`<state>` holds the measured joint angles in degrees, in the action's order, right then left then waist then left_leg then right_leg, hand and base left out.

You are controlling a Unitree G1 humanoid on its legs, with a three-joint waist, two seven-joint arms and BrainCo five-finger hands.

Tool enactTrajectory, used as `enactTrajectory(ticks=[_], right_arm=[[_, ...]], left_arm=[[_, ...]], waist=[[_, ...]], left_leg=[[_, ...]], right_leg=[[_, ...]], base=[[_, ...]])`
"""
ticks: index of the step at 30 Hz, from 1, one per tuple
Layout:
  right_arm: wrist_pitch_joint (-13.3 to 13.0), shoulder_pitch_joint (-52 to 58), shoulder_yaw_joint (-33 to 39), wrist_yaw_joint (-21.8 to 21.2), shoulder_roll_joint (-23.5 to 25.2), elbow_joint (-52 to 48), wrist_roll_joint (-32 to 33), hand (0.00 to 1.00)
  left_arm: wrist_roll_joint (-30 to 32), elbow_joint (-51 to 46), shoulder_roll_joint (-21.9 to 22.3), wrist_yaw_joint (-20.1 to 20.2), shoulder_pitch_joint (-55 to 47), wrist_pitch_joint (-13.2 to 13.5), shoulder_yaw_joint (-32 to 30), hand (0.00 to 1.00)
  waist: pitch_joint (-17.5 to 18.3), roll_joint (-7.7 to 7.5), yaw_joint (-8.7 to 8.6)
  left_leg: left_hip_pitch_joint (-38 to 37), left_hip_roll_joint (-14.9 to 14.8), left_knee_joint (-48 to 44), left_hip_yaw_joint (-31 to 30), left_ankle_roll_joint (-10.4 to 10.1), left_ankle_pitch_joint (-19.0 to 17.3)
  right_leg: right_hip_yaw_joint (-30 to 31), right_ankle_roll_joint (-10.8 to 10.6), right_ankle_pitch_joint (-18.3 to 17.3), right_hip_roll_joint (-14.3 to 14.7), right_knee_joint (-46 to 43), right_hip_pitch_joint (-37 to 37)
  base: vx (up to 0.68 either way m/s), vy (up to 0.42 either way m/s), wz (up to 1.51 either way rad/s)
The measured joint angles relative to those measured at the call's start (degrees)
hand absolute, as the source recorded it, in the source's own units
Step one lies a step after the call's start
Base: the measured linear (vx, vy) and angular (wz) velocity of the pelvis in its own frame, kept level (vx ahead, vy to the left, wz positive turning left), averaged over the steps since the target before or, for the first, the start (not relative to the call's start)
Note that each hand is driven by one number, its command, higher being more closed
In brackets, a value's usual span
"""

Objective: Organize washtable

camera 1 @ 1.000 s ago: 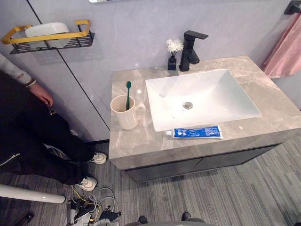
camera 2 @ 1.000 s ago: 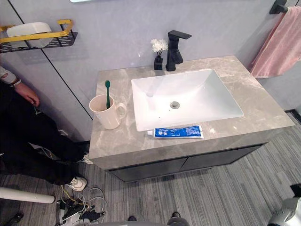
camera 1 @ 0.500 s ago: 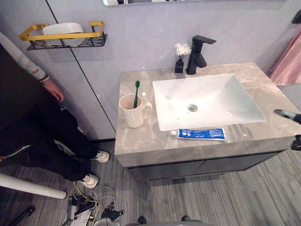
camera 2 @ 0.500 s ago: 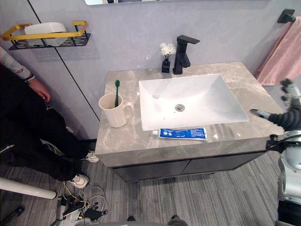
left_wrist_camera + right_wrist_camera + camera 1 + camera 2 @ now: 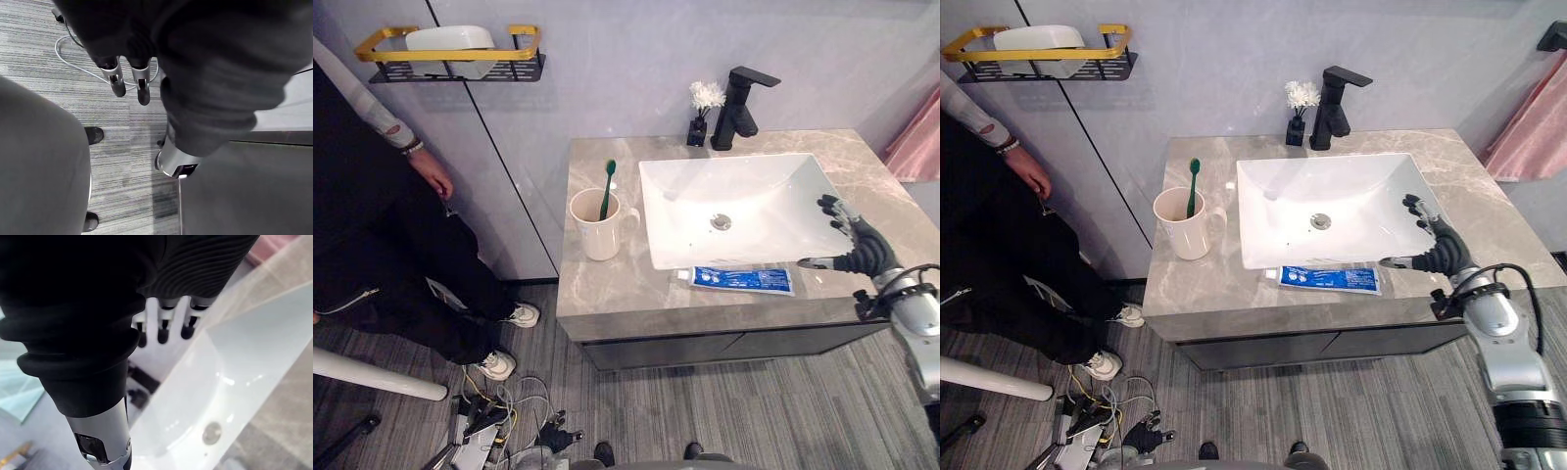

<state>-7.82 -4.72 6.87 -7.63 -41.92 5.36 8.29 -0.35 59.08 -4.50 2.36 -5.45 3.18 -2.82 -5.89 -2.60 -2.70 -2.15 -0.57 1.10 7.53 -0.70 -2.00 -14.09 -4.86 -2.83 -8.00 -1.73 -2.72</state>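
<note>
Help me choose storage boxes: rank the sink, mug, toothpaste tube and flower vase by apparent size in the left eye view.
Largest to smallest:
1. sink
2. mug
3. toothpaste tube, longer than the mug but thinner, so these two are close
4. flower vase, smallest, though it stands farthest from the camera

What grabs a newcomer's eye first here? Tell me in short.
The white sink sunk in the marble counter stands out first, with a blue toothpaste tube lying along its front edge. To its left stands a cream mug holding a green toothbrush. The right robot hand hovers open at the counter's right side, near the tube's end.
</note>
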Motion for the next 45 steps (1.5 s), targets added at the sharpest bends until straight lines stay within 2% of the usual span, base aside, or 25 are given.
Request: enactTrajectory(ticks=[4,15,21,28,38,45], right_arm=[[-0.8,0.0,-1.3,-0.2,2.2,0.0,0.0,0.00],[-0.9,-0.7,-3.9,-2.9,3.3,-0.7,0.1,0.00],[-2.6,-0.4,-5.1,-5.3,3.3,-7.4,0.4,0.00],[-2.9,3.6,-5.1,-8.7,3.2,-11.1,0.5,0.00],[-2.9,4.7,-5.1,-8.9,2.3,-11.2,0.1,0.00],[-2.9,5.3,-2.7,-8.9,-1.4,-11.3,-0.8,0.00]], left_arm=[[0.0,0.0,-0.3,0.0,0.5,0.0,0.7,0.00],[0.0,0.1,-1.7,1.1,1.5,0.6,1.0,0.00],[0.0,0.2,-1.7,1.2,1.6,0.7,1.0,0.00],[0.0,0.7,-1.7,1.4,1.8,1.1,0.9,0.00],[0.0,0.8,-1.7,1.4,1.8,1.1,0.9,0.00],[-0.1,1.1,-1.5,1.4,1.8,1.1,0.8,0.00]], waist=[[-0.2,-0.36,0.37],[-1.5,-2.11,0.54],[-1.5,-2.12,0.53],[-1.6,-2.09,0.45],[-1.5,-1.99,0.46],[-1.4,-1.46,0.31]], left_leg=[[0.8,0.4,0.8,-2.0,0.1,1.2],[1.3,0.5,2.9,-2.7,0.2,3.2],[1.4,0.6,2.8,-2.7,0.2,3.2],[1.4,0.6,2.8,-2.7,0.2,3.2],[1.4,0.5,2.3,-2.4,0.2,3.1],[1.4,0.5,2.1,-2.2,0.2,3.1]], right_leg=[[-1.7,-0.1,0.0,-0.2,0.1,0.1],[-1.7,0.1,0.9,-0.1,0.7,1.0],[-1.6,0.1,1.2,-0.1,1.0,1.0],[-1.5,0.1,1.2,-0.1,1.0,1.0],[-1.1,0.1,1.2,-0.1,0.8,1.0],[-0.7,0.1,1.2,-0.1,0.8,1.0]], base=[[-0.04,-0.009,0.25],[-0.03,-0.002,0.03],[0.00,0.000,0.00],[0.00,0.000,0.00],[-0.01,0.000,-0.01],[0.00,0.000,0.00]])
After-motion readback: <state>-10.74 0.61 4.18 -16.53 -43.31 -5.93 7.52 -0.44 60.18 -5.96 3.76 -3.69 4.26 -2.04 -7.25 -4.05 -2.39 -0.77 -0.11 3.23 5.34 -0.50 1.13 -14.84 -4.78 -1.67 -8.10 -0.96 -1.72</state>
